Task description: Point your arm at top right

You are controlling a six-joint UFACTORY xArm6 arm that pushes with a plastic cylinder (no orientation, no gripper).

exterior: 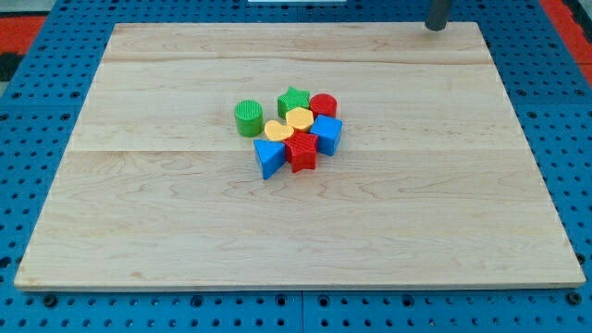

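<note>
My tip (435, 27) is at the view's top right, at the far edge of the wooden board (185, 231), far from all blocks. The blocks are clustered at the board's middle. A green cylinder (248, 118) stands at the cluster's left, slightly apart. A green star (293, 99) and a red cylinder (323, 105) are at the cluster's top. A yellow heart (299, 118) and a second yellow block (276, 129) sit in the middle. A blue block (327, 133) is at the right, a red block (301, 153) below, and a blue triangle (268, 158) at the lower left.
The board lies on a blue perforated table (37, 185). A red area (46, 18) shows at the view's top left beyond the table.
</note>
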